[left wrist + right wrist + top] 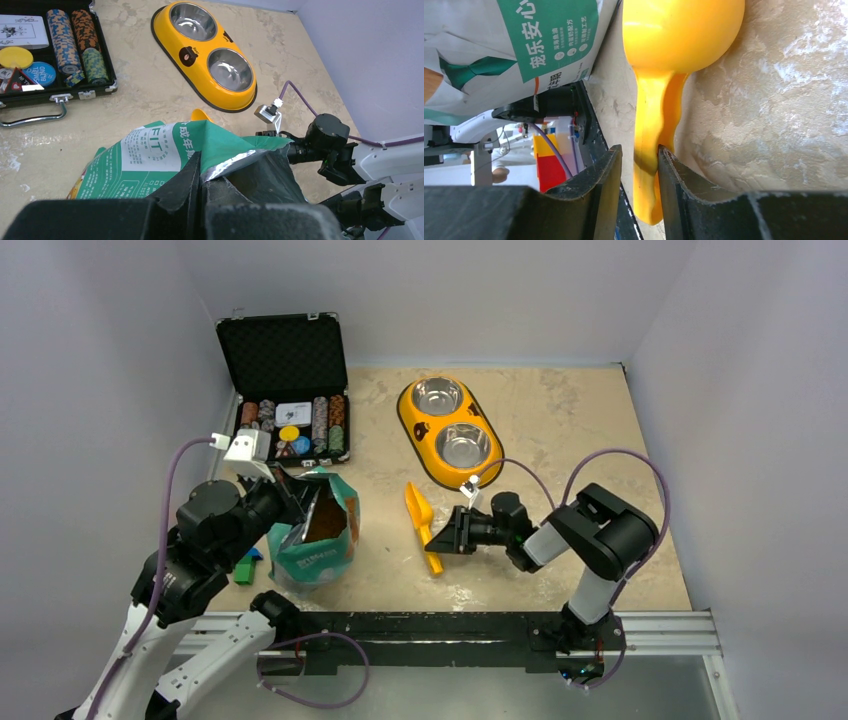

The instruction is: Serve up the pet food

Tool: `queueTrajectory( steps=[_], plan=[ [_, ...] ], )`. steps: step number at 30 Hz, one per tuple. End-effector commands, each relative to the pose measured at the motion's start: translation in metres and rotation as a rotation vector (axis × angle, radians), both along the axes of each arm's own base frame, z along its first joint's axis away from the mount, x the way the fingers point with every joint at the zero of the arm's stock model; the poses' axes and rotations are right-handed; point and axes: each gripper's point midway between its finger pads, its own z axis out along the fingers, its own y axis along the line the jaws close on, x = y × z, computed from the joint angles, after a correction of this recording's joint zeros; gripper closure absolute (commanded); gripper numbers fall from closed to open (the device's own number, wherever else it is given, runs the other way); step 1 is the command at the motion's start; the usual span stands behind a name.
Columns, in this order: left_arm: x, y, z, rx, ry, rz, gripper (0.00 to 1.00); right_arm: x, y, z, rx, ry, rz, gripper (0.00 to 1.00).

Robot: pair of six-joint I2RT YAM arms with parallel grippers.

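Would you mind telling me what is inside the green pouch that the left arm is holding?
From above, a brown grainy mass of pet food shows through the open mouth. The pouch walls hide how deep it goes, and the left fingers pinch the rim.

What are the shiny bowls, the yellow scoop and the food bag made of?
The bowls look like polished steel: silvery, mirror-shiny. The yellow scoop seems smooth moulded plastic: one even, glossy colour. The pet food bag looks like printed plastic film, foil-lined: silver shows inside its crinkled mouth.

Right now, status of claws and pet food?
Left claw shut on pouch rim. Right claw open astride scoop handle. Pet food in pouch. Bowls unobstructed.
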Motion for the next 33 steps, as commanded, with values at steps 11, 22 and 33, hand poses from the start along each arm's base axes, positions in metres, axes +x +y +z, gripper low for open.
queueTrajectory(
  steps=[11, 22, 33],
  plan=[
    [-0.002, -0.002, -0.016, 0.002, 0.043, -0.007, 1.0, 0.022, -0.008, -0.007, -0.232, -0.183, -0.034, 0.42],
    [-0.007, 0.0, -0.015, -0.003, 0.039, -0.012, 1.0, 0.034, 0.014, -0.039, -0.679, -0.502, -0.222, 0.31],
    [-0.015, 0.009, -0.019, 0.005, 0.043, 0.005, 1.0, 0.003, -0.006, -0.115, -1.014, -0.554, -0.529, 0.51]
  ],
)
